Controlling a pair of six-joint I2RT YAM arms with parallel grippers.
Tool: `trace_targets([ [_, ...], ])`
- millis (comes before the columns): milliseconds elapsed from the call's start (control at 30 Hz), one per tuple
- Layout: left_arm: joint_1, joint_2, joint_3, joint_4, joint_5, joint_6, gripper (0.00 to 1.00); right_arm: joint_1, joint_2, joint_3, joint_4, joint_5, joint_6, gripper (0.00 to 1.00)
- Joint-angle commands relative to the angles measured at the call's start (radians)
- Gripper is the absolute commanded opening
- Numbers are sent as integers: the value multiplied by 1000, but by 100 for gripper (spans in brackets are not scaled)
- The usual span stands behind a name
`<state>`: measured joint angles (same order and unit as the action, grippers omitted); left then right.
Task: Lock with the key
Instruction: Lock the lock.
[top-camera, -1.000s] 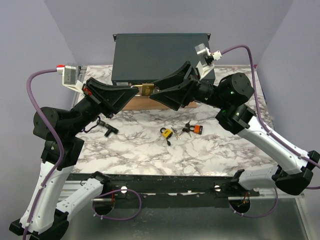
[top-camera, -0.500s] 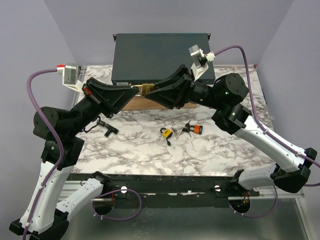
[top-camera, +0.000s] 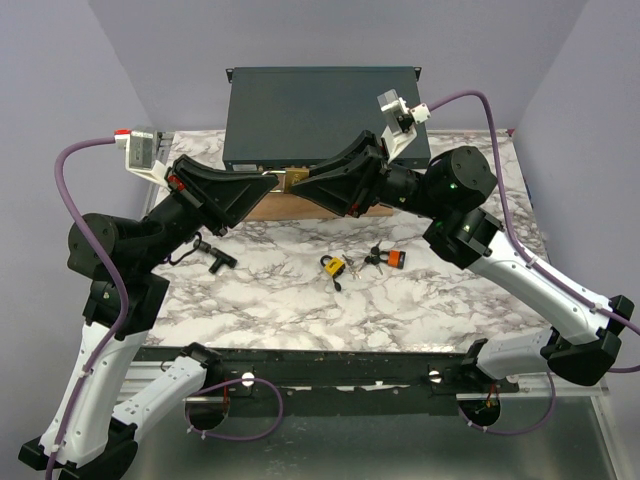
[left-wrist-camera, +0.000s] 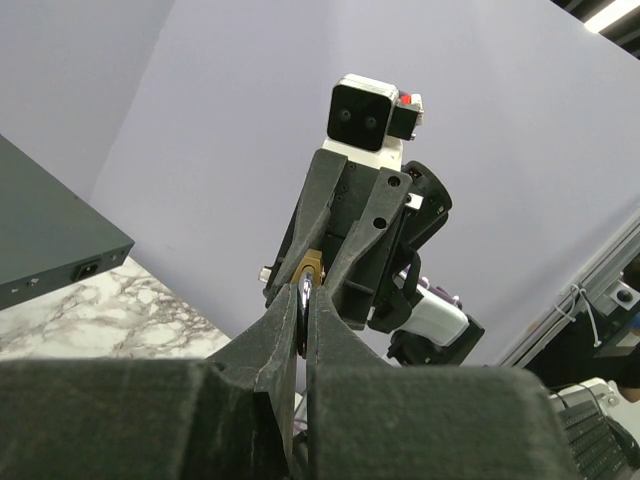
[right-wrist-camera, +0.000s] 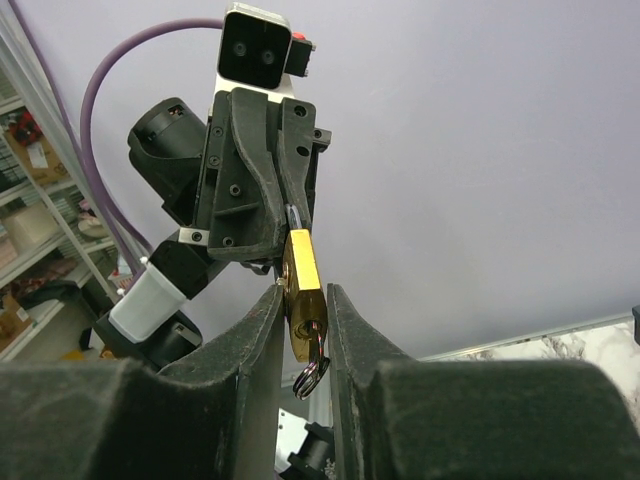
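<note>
Near edge of counter (top-camera: 280, 310): key (top-camera: 397, 259) lies on its bunch beside an orange padlock, near the yellow padlock (top-camera: 333, 266), untouched, so the locking itself looks all still to do. Farther back, in the air: left pincer (left-wrist-camera: 304, 292) clamped on the brass padlock (right-wrist-camera: 302, 285) by its shackle. Right pincer (right-wrist-camera: 302, 305) stands narrow around the body; real grip, cannot tell. Both wrist views and the top view show the shackle hold; only the top view shows the key.
</note>
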<state>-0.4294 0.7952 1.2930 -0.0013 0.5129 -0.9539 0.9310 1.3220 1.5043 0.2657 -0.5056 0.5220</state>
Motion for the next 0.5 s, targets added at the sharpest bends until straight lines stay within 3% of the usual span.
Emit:
trace_targets([
  [0, 0, 6, -6, 23, 0, -6, 0, 17, -7, 33, 1, 18, -14, 25],
  [267, 0, 8, -10, 23, 2, -8, 0, 19, -12, 37, -6, 19, -18, 33],
  [467, 0, 9, -6, 17, 2, -2, 0, 20, -25, 22, -8, 32, -24, 24],
])
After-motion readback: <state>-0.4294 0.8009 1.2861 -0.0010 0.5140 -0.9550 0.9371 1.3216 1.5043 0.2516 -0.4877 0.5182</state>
